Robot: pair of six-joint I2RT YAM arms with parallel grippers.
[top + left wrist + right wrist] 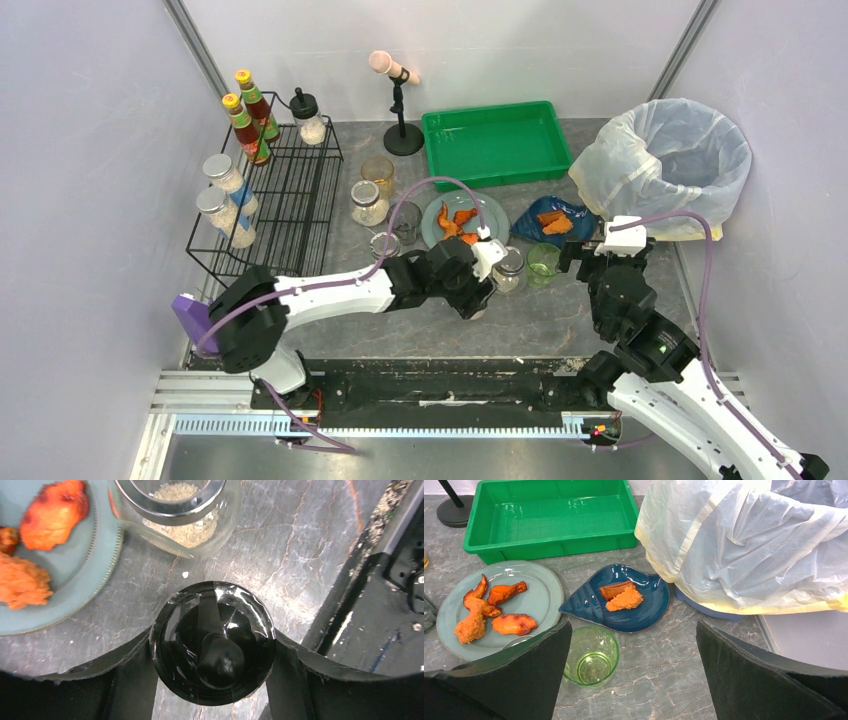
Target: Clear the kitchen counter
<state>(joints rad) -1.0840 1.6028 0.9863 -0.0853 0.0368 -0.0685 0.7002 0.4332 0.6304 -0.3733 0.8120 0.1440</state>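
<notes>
The bench (560,320) I'm working over is flat, dark grey mottled stone with pale veins and faint scratches, edged by a black rail (440,366) on the near side. Its long axis runs left to right, parallel with that rail. It lies directly beneath both pincers. My left pincer (476,300) is clamped on a black-lidded jar (213,642); my right pincer (632,627) hangs with fingers wide apart, a green glass (591,655) just beside its left finger
</notes>
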